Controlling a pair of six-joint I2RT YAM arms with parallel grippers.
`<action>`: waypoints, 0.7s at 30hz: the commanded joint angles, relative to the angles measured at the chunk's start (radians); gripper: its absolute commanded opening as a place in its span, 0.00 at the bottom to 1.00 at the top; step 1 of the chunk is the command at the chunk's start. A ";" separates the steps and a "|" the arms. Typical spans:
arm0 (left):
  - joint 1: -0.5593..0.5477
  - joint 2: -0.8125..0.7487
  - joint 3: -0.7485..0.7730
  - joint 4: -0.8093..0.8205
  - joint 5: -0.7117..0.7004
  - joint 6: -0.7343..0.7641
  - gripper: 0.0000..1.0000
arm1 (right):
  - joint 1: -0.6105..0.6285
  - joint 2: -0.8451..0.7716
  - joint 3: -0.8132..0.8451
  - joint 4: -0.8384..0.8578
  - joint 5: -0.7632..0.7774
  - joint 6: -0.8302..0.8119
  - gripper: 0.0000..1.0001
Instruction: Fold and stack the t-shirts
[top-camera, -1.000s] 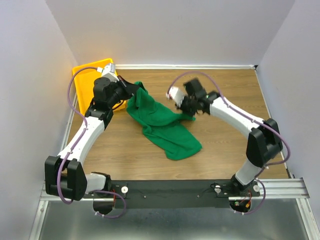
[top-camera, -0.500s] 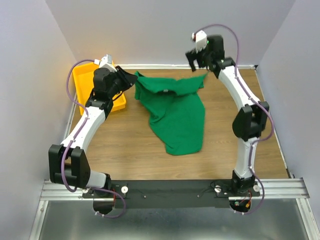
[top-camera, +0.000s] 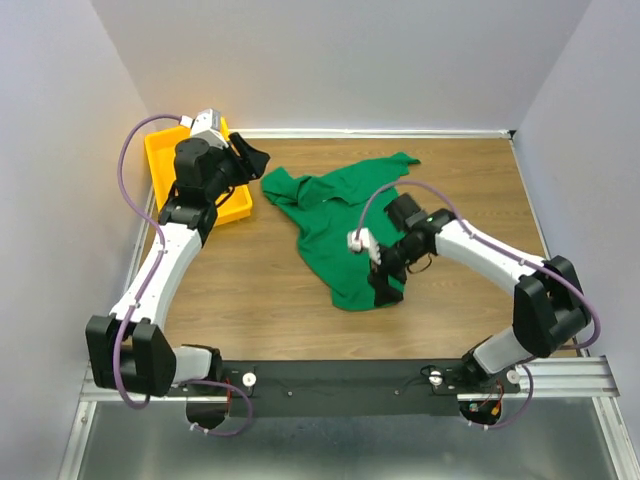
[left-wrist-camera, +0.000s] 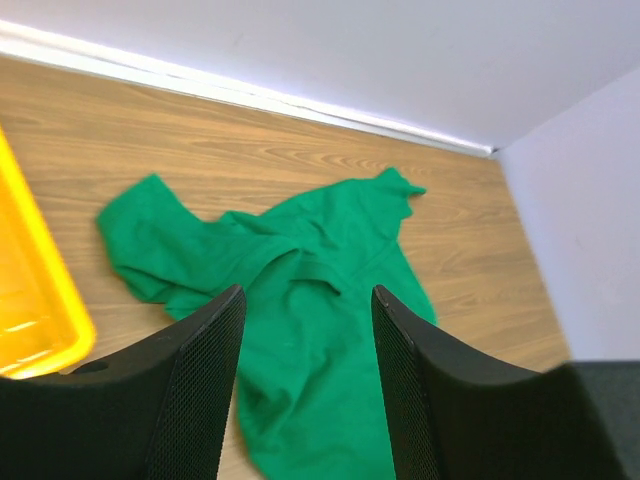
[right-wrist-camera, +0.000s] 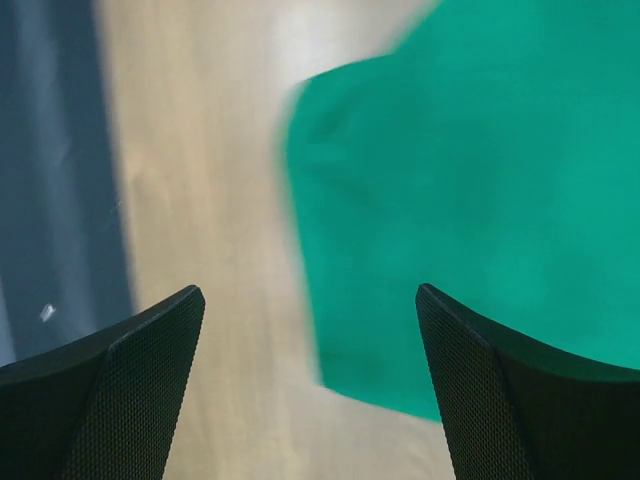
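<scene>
The dark green t-shirt (top-camera: 340, 225) lies loosely spread and wrinkled in the middle of the wooden table, collar toward the back and hem toward me. It also shows in the left wrist view (left-wrist-camera: 300, 300) and the right wrist view (right-wrist-camera: 480, 170). My left gripper (top-camera: 252, 160) hangs open above the table beside the shirt's left sleeve, with nothing between its fingers (left-wrist-camera: 200, 390). My right gripper (top-camera: 385, 282) is open low over the shirt's near right hem corner, and its fingers (right-wrist-camera: 150, 350) straddle the hem edge without holding it.
A yellow tray (top-camera: 160, 165) sits at the back left, under my left arm, and its rim (left-wrist-camera: 40, 300) shows at the left wrist view's edge. Grey walls close in the table on the left, right and back. A black rail runs along the near edge.
Both grippers opened and let go of the shirt, which dropped spread on the table. My right arm swung from the back wall down to the near hem. My left gripper drew back slightly.
</scene>
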 joint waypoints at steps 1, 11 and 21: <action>0.007 -0.111 -0.006 -0.104 -0.029 0.161 0.62 | 0.106 -0.068 -0.084 0.001 0.145 -0.036 0.93; 0.010 -0.338 -0.182 -0.096 -0.063 0.132 0.65 | 0.269 0.077 -0.163 0.211 0.492 0.073 0.70; 0.010 -0.354 -0.193 -0.087 -0.007 0.147 0.66 | 0.272 0.016 -0.268 0.237 0.583 0.076 0.26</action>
